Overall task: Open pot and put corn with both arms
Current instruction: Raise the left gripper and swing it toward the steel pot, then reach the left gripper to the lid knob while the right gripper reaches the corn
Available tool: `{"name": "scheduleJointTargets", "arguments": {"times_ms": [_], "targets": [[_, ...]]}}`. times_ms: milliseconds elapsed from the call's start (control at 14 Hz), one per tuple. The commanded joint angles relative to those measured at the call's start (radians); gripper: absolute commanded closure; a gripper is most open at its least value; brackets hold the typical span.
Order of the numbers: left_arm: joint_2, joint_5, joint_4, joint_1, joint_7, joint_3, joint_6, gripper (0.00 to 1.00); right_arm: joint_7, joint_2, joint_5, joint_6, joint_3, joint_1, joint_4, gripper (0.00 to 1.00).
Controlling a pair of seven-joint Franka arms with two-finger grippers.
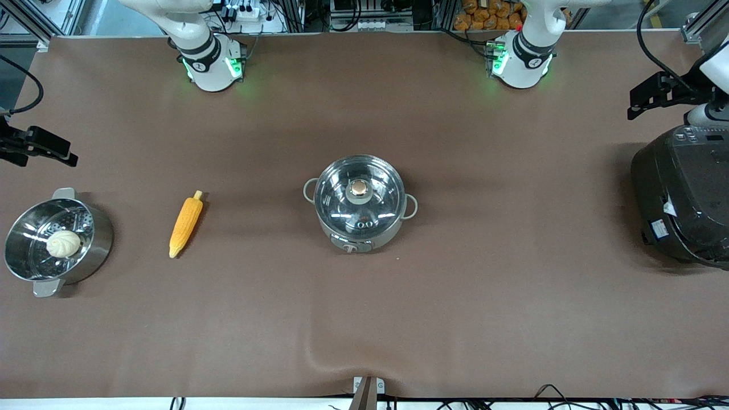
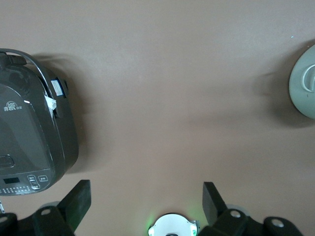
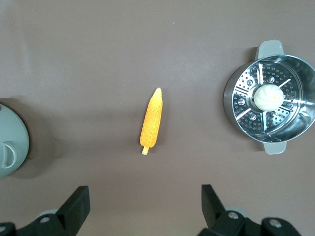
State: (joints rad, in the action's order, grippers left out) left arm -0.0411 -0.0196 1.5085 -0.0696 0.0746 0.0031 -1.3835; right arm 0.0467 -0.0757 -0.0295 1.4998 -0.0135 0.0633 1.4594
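- Front view: the pot (image 1: 359, 203) sits mid-table with its lid (image 1: 358, 196) on.
- The corn (image 1: 185, 224) lies flat between the pot and the basket (image 1: 94, 248) with a bun (image 1: 63, 244).
- Left gripper (image 2: 146, 199) hangs wide open over bare table by the cooker (image 2: 30, 132).
- Right gripper (image 3: 145, 201) hangs wide open over the table near the corn.

A robotics lab: aluminium framing (image 1: 34, 17), cables (image 1: 364, 14), mounted arms (image 1: 199, 45).
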Motion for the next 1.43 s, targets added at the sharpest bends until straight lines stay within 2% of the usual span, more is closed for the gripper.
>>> {"name": "scheduleJointTargets", "arguments": {"times_ms": [0,571,857,1071,1357], "targets": [[-0.008,0.018,0.004,-0.006,-0.019,-0.005,-0.003,0.0,0.012,0.031,0.037,-0.004,0.017,0.013,0.022,0.0],[0.013,0.006,-0.042,-0.007,-0.001,-0.015,0.001,0.0,0.01,0.03,0.026,-0.009,0.017,0.018,0.024,0.0],[0.075,0.021,-0.048,-0.01,0.013,-0.046,-0.003,0.0,0.01,0.028,0.026,-0.009,0.015,0.016,0.024,0.0],[0.185,0.05,-0.057,-0.035,-0.007,-0.081,-0.067,0.0,0.009,0.028,0.026,-0.009,0.015,0.016,0.024,0.0],[0.326,0.066,-0.064,-0.174,-0.243,-0.087,-0.247,0.0,0.009,0.028,0.026,-0.006,0.015,0.015,0.033,0.0]]}}
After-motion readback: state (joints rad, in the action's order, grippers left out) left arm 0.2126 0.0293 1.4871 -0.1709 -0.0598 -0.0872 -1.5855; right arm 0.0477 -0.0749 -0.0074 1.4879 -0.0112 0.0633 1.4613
